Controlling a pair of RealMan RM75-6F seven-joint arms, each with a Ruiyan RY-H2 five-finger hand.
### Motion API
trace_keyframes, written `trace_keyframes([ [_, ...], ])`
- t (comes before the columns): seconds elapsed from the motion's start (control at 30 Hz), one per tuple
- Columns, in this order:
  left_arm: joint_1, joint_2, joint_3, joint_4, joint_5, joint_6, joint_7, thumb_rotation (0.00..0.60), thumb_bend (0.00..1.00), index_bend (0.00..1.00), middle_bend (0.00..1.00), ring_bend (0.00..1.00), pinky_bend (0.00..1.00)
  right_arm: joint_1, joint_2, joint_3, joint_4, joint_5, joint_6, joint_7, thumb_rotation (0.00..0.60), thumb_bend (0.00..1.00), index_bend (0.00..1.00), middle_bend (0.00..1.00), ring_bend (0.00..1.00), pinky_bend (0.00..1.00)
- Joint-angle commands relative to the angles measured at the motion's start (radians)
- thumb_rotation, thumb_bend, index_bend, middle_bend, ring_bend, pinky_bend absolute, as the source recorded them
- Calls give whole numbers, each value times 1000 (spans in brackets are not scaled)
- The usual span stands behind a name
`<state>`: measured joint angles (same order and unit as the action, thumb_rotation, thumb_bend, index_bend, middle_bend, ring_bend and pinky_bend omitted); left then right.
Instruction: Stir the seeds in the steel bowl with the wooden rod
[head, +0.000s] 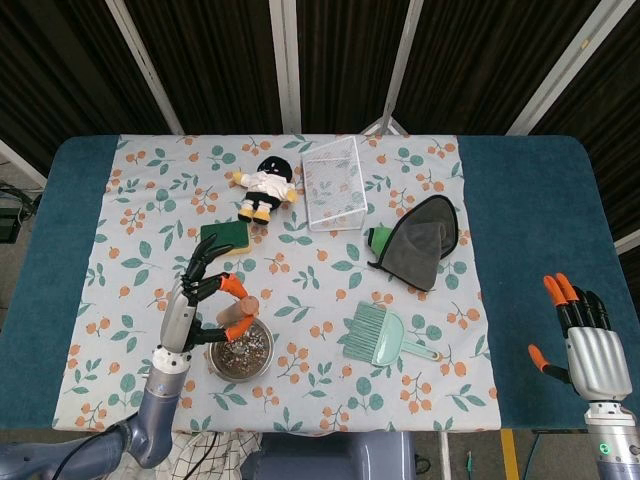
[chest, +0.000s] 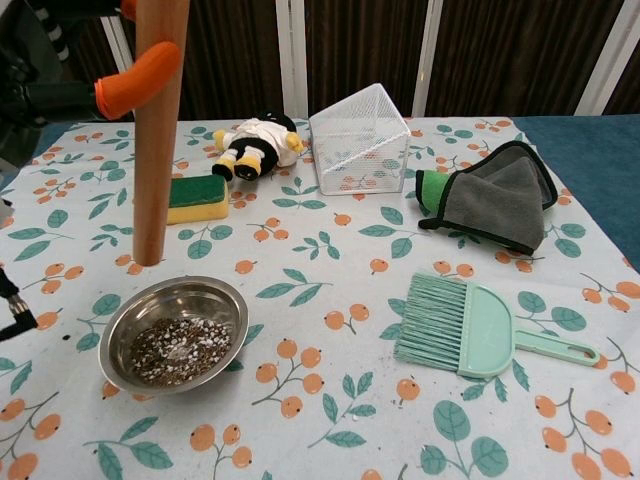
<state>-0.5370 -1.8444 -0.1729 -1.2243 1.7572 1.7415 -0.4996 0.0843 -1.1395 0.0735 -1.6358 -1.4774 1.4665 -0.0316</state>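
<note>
The steel bowl holds dark and pale seeds and sits near the front left of the floral cloth. My left hand grips the wooden rod upright. The rod's lower end hangs in the air above the bowl's far left rim, clear of the seeds. My right hand stands at the table's right edge, fingers spread and holding nothing; the chest view does not show it.
A green-and-yellow sponge lies just behind the bowl. A plush doll, a white wire basket and a grey cloth lie further back. A mint brush lies right of the bowl.
</note>
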Motion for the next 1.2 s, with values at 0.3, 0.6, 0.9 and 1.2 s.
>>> trace_keyframes([
  [0.3,15,378,49,-102,-10,-181,268,600,726,661,695,178,50,-1,-1,-1,-2,-3,2,-4,600,314,0,0,0,0],
  [0.6,59,465,148,11,-53,-321,376,600,722,661,695,178,50,-3,1,-5,-9,-6,2,1,600,314,0,0,0,0],
  [0.9,54,410,169,112,-80,-394,390,600,697,661,695,178,50,-2,1,-4,-11,-2,-2,2,600,314,0,0,0,0],
  [1.2,42,331,186,214,-76,-421,394,600,668,657,694,178,50,0,4,-3,-11,-1,-7,11,600,314,0,0,0,0],
])
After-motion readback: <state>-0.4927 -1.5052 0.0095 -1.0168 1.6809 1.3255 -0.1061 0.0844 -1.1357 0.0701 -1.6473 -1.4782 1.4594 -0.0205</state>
